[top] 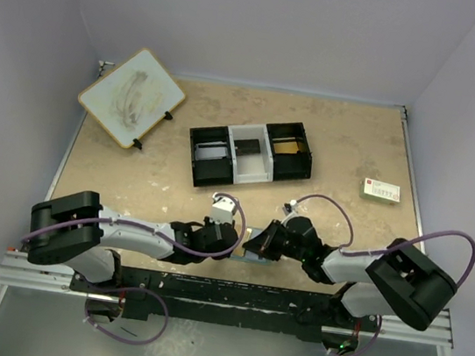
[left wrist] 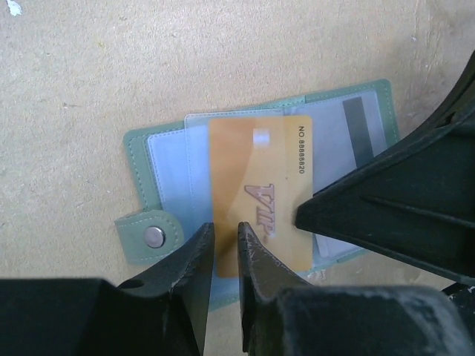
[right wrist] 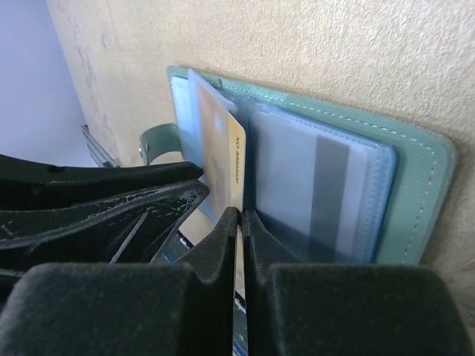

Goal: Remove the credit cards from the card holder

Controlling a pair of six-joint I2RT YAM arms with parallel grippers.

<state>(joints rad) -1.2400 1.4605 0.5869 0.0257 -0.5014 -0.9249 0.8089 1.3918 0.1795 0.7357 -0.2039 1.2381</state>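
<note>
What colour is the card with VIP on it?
Orange-gold card, clearest in left wrist view.

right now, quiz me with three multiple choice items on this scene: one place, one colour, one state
1. The card holder lies: A) by the far wall B) at the near edge of the table C) in the far right corner.
2. The card sticking out of it is: A) orange-gold B) red C) black.
3. The jaws of the right gripper are: A) wide open B) shut on nothing C) shut on that card.
Answers: 1 B, the top view shows it low in frame; 2 A, gold shows in both wrist views; 3 C, the right wrist view shows its edge pinched.
</note>
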